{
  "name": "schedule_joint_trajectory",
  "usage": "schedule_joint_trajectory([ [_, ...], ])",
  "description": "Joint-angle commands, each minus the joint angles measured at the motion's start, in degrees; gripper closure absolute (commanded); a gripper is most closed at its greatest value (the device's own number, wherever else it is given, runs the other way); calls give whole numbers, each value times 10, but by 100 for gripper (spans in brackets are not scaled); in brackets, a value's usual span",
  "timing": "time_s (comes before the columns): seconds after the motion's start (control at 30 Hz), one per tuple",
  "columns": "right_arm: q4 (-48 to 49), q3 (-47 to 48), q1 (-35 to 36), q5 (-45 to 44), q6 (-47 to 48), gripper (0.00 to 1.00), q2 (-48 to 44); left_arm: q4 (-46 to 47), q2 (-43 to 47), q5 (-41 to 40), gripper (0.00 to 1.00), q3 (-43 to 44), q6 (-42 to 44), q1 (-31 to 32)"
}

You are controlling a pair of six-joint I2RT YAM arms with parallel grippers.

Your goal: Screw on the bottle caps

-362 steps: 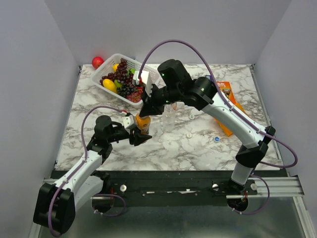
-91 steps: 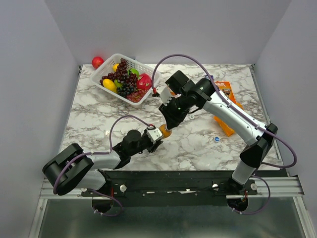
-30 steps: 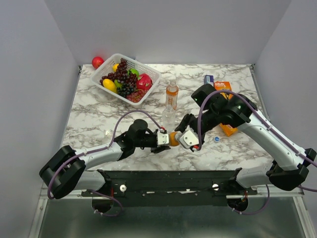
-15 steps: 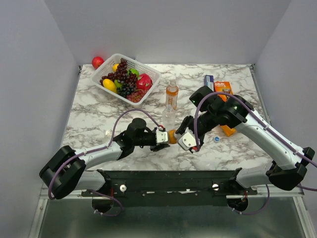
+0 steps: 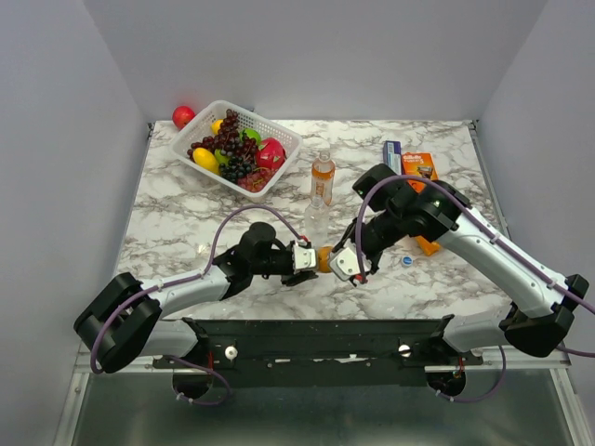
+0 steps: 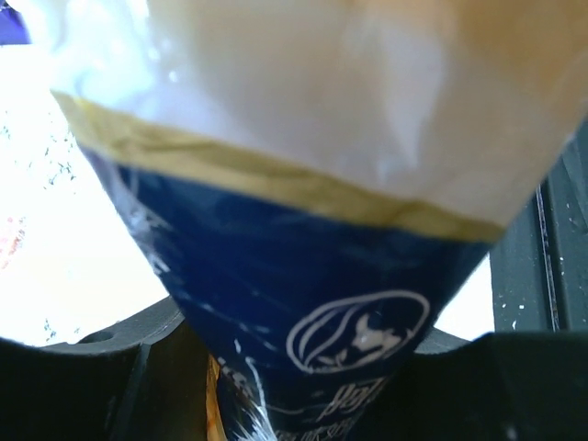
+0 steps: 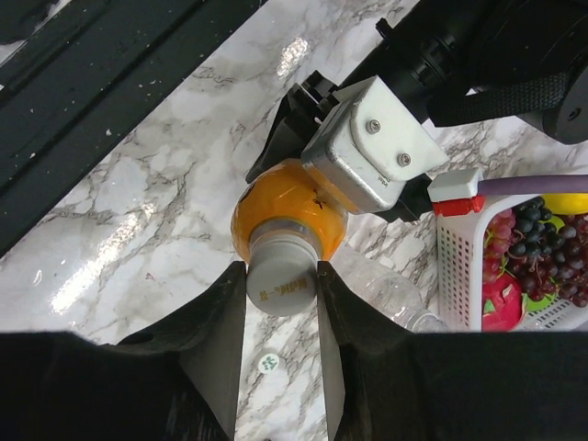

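Screwing step, judged | right pincer (image 7: 281,272) clamped on small white round plastic screw cap (image 7: 283,287) between its fingers | left pincer (image 5: 308,259) clamped on orange-drink plastic bottle (image 7: 280,209) just beyond | cap likely light, stiff, slippery: grip rim sides.

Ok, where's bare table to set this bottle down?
Left side of the table, between fruit basket and left arm, is bare. Crowded in the middle: held bottle, standing orange bottle, clear bottle; snack packets at right.

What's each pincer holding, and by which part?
Left pincer grips the orange bottle by its body; right pincer pinches its white cap by the sides.
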State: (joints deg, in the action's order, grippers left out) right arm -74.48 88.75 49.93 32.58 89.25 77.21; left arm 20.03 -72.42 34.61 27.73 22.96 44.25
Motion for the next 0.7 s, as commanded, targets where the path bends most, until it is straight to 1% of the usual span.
schedule_joint_trajectory([
  [0.0, -33, -22, 3, -36, -60, 65, 5, 39, 16, 13, 100, 16, -7, -2],
  [0.03, -24, -22, 4, -40, -78, 69, 7, 42, 17, 5, 100, 15, -10, -1],
  [0.1, -6, -15, 3, -46, -148, 73, 20, 53, 20, -12, 100, 13, -12, -2],
  [0.13, -5, 4, 3, -50, -178, 77, 44, 59, 25, -27, 100, 12, -26, -2],
  [0.17, -5, 17, 3, -56, -254, 79, 59, 68, 27, -65, 100, 11, -40, -2],
  [0.23, -14, 71, -9, -48, -344, 82, 116, 91, 40, -111, 100, 7, -69, 0],
  [0.27, -31, 93, -15, -25, -435, 85, 141, 98, 44, -174, 100, 6, -79, 1],
  [0.33, -68, 133, -37, 7, -508, 87, 185, 96, 54, -233, 100, 11, -87, 9],
  [0.37, -108, 163, -46, 42, -557, 88, 229, 88, 56, -256, 100, 15, -84, 12],
  [0.4, -116, 167, -55, 56, -579, 89, 243, 78, 58, -303, 100, 21, -81, 15],
  [0.47, -105, 150, -77, 84, -601, 90, 247, 73, 66, -335, 100, 23, -75, 17],
  [0.5, -98, 150, -81, 85, -613, 91, 249, 68, 68, -368, 100, 24, -73, 19],
  [0.53, -98, 155, -92, 90, -624, 92, 255, 65, 72, -381, 100, 25, -71, 19],
  [0.57, -101, 162, -99, 108, -662, 93, 263, 61, 74, -401, 100, 27, -71, 22],
  [0.6, -101, 173, -106, 119, -679, 94, 277, 55, 75, -416, 100, 30, -71, 22],
  [0.67, -97, 186, -120, 137, -715, 99, 286, 47, 77, -443, 100, 32, -65, 23],
])
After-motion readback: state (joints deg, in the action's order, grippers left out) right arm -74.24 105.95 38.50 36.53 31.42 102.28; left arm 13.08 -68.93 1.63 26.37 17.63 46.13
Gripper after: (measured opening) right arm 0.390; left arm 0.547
